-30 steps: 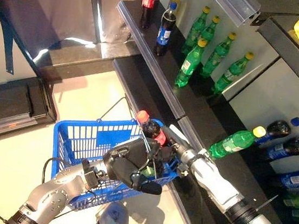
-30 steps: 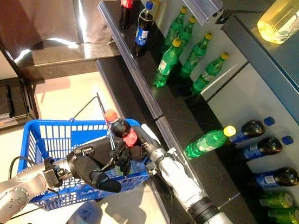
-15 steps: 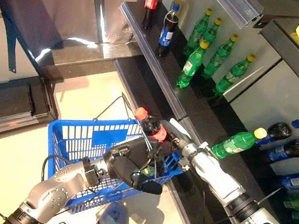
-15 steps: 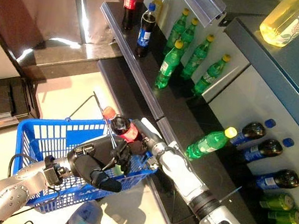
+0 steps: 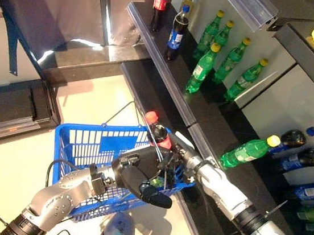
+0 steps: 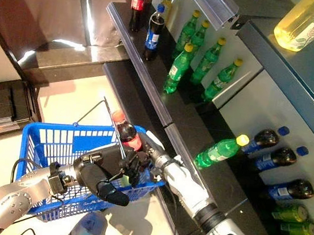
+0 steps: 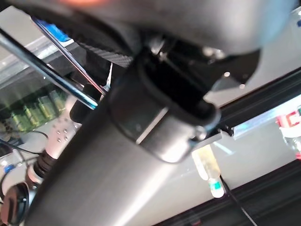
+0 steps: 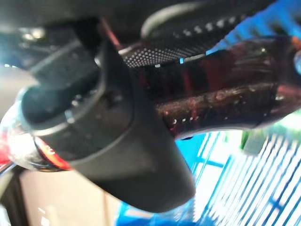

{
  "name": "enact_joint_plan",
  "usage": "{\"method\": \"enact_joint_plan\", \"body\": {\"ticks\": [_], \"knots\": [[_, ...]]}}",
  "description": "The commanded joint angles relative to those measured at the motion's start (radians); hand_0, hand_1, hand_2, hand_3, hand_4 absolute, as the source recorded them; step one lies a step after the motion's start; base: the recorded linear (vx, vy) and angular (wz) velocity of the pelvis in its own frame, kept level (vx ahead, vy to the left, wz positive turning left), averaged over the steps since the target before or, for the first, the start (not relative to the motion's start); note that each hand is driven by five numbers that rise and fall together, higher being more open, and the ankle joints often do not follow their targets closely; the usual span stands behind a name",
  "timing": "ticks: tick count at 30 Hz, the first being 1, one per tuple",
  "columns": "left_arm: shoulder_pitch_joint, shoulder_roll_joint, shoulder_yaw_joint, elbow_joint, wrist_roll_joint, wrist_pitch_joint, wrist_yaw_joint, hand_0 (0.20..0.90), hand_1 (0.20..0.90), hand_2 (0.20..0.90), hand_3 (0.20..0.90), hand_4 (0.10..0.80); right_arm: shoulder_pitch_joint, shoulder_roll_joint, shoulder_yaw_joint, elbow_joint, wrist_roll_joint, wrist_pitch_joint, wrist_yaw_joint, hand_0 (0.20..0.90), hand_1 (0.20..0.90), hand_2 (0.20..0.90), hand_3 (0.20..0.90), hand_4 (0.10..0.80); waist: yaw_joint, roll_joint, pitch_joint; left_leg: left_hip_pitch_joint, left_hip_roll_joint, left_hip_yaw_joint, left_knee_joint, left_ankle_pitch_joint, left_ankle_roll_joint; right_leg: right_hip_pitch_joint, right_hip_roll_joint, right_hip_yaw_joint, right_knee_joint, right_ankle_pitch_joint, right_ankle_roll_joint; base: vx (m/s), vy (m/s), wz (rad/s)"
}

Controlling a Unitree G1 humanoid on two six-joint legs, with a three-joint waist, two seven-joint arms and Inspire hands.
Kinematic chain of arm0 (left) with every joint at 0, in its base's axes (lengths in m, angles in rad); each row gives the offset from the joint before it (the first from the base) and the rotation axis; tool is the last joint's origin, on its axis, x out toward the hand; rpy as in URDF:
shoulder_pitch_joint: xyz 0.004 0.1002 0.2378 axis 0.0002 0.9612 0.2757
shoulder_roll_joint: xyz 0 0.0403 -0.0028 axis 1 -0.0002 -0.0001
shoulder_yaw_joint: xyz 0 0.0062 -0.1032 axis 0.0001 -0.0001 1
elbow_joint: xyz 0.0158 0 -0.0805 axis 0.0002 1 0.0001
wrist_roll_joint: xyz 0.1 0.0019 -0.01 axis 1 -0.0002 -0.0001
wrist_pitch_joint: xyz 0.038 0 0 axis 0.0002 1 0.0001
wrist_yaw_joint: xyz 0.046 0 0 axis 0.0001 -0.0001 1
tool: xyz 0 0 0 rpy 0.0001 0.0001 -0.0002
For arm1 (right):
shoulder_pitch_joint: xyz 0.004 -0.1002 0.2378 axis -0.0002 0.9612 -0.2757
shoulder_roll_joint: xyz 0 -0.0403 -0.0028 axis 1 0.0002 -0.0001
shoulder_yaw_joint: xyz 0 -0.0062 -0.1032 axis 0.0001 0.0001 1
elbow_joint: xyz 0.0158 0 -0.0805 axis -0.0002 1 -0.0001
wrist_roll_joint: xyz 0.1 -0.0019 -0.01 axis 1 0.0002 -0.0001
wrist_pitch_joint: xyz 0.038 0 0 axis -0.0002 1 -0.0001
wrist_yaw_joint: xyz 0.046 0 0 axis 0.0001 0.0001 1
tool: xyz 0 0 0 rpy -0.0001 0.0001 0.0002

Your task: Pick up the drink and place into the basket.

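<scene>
right hand (image 5: 179, 156) holds cola bottle (image 5: 157, 132) over blue basket (image 5: 84, 146)

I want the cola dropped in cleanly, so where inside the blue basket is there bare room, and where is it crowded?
The blue basket looks bare across its middle and its end away from the shelf. It is crowded at the shelf-side end: there the left hand grips the handle, and the right hand holds the cola bottle.

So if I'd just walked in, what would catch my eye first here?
Probably the bright blue basket hanging over the pale floor, its wire handle gripped in the robot's left hand. Right above its near rim, the right hand holds a dark cola bottle with a red cap. Behind, green bottles line a dark shelf.
</scene>
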Motion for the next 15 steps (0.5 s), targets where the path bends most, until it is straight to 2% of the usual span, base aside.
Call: {"method": "enact_joint_plan", "body": {"ticks": [1,8,15], "knots": [[-0.208,-0.195,-0.072,-0.327,-0.212,-0.112,-0.231,0.300,0.300,0.300,0.200,0.100,-0.031,0.071,0.033,-0.061,0.050,-0.169,0.093,0.300,0.300,0.300,0.200,0.100,-0.014,0.020,-0.212,0.053,0.002,-0.045,-0.036,-0.036,0.011,-0.054,0.015,0.025,0.086,0.043,-0.043,-0.009,0.035,-0.01],[-0.191,-0.203,-0.052,-0.322,-0.205,-0.116,-0.236,0.300,0.300,0.300,0.200,0.100,0.020,0.095,-0.031,-0.049,0.165,-0.163,0.134,0.300,0.300,0.300,0.200,0.100,-0.031,0.029,-0.221,0.057,0.007,-0.025,-0.036,-0.040,0.012,-0.055,0.013,0.035,0.084,0.042,-0.040,0.000,0.000,0.00],[-0.186,-0.211,-0.043,-0.322,-0.201,-0.103,-0.238,0.300,0.300,0.300,0.200,0.100,0.047,0.113,-0.042,-0.025,0.151,-0.163,0.160,0.300,0.300,0.300,0.200,0.100,-0.035,0.031,-0.226,0.059,0.008,-0.018,-0.036,-0.042,0.012,-0.053,0.012,0.037,0.081,0.041,-0.041,0.001,0.000,0.00]]}}
